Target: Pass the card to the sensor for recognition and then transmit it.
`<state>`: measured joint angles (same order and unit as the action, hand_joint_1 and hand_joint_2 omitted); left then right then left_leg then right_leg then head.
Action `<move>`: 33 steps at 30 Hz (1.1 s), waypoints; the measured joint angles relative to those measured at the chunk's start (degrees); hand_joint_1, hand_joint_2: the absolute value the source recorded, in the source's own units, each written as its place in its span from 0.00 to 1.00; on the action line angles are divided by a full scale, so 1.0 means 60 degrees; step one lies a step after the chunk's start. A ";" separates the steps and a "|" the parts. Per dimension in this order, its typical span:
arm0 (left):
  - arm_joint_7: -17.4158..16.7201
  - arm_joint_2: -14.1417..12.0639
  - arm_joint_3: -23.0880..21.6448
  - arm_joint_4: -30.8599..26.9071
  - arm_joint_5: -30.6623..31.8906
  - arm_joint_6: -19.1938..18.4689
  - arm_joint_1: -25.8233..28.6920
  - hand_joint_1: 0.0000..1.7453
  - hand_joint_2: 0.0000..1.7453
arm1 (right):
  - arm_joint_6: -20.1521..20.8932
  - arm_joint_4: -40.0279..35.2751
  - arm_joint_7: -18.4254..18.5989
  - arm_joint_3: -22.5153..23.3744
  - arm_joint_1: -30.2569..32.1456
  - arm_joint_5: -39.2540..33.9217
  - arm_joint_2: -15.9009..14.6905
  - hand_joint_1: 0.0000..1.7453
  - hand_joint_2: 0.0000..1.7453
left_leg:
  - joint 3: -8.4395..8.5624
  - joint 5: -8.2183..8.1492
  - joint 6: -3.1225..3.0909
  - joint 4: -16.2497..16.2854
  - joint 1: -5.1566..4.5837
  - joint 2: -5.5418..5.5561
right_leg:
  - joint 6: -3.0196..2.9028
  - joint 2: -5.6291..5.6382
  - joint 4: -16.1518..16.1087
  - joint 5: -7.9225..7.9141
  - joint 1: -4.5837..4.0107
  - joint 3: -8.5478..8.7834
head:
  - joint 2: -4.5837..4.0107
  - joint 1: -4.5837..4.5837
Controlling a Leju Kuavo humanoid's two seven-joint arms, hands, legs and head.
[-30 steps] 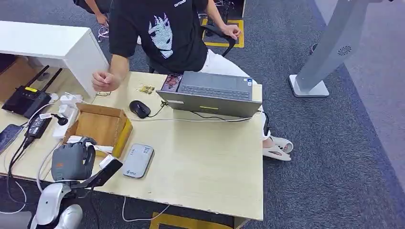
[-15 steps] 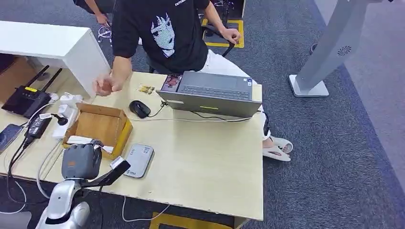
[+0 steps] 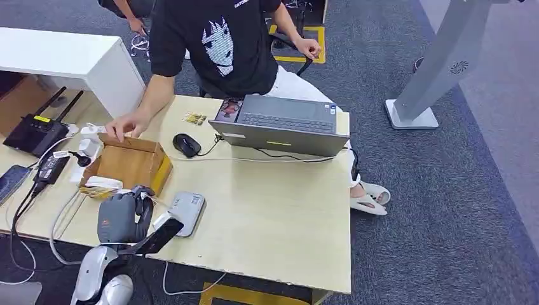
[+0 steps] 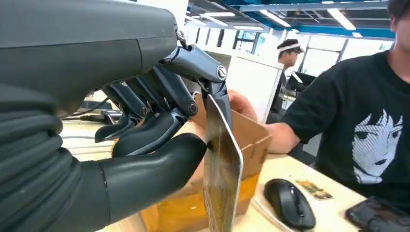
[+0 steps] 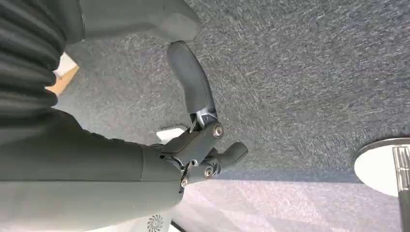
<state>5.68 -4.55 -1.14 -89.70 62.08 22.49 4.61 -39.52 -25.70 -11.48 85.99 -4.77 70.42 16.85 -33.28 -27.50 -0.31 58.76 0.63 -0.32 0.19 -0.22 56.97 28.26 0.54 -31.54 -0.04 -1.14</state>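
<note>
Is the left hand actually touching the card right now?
Touching. The left wrist view shows the left hand pinching the card between thumb and a fingertip pressed on its top edge.

A light wooden table [image 3: 273, 216] stands on grey carpet [image 3: 445, 210], a white cabinet [image 3: 70, 60] beside it.

box [image 3: 130, 166] brown | mouse [image 3: 185, 145] black | card [image 4: 221, 179] perhaps gold-mottled

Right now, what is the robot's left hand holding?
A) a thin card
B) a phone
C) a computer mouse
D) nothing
A: in the left wrist view the left hand pinches a thin card between thumb and fingers, while the mouse lies untouched on the table.
</note>
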 joint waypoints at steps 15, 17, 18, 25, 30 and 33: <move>-0.0539 -0.0087 -0.0769 -0.0824 -0.0299 -0.0544 -0.0105 1.00 1.00 | 0.0000 -0.0051 -0.0189 0.0116 -0.0006 0.0383 0.0007 0.00 1.00 | 0.0000 0.0000 0.0001 -0.0001 0.0003 -0.0001 | -0.0003 0.0003 0.0002 0.0000 -0.0001 -0.0001 | 0.0000 -0.0004; -0.0568 -0.0135 -0.0747 -0.0719 -0.0303 -0.0521 -0.0105 1.00 1.00 | 0.0000 -0.0051 -0.0189 0.0116 -0.0006 0.0448 0.0007 0.00 1.00 | 0.0000 0.0000 0.0001 -0.0001 0.0003 -0.0001 | -0.0003 0.0003 0.0003 0.0000 -0.0002 -0.0001 | 0.0000 -0.0004; -0.0575 -0.0153 -0.0743 -0.0667 -0.0303 -0.0518 -0.0105 1.00 1.00 | 0.0000 -0.0051 -0.0189 0.0117 -0.0006 0.0459 0.0007 0.00 1.00 | 0.0000 0.0000 0.0001 -0.0001 0.0003 -0.0001 | -0.0003 0.0002 0.0003 0.0000 -0.0002 -0.0001 | 0.0000 0.0000; -0.0593 -0.0189 -0.0448 -0.0146 -0.0329 -0.0321 -0.0100 1.00 1.00 | 0.0000 -0.0048 -0.0189 0.0116 -0.0006 0.0547 0.0007 0.00 1.00 | -0.0001 0.0000 0.0001 -0.0001 0.0002 -0.0001 | -0.0002 0.0001 0.0003 0.0000 -0.0002 0.0000 | 0.0000 -0.0004; -0.0619 -0.0208 -0.0266 0.0156 -0.0234 -0.0252 -0.0101 1.00 1.00 | 0.0000 -0.0048 -0.0204 0.0116 -0.0006 0.0550 0.0007 0.00 1.00 | -0.0001 0.0000 0.0001 -0.0001 0.0001 -0.0001 | -0.0002 0.0003 0.0003 0.0000 -0.0001 -0.0001 | 0.0000 -0.0004; -0.0648 -0.0226 -0.0208 0.0291 -0.0168 -0.0208 -0.0111 1.00 1.00 | 0.0000 -0.0048 -0.0237 0.0117 -0.0006 0.0583 0.0007 0.00 1.00 | -0.0001 0.0000 0.0001 -0.0001 0.0001 0.0001 | -0.0002 0.0000 0.0003 0.0000 -0.0001 0.0000 | 0.0000 -0.0004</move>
<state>1.79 -5.90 -2.38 -87.95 61.07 21.25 3.94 -39.52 -25.99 -12.90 86.68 -4.81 73.92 16.90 -33.28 -27.50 -0.31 58.75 0.64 -0.32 0.18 -0.22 56.99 28.26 0.54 -31.54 -0.04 -1.16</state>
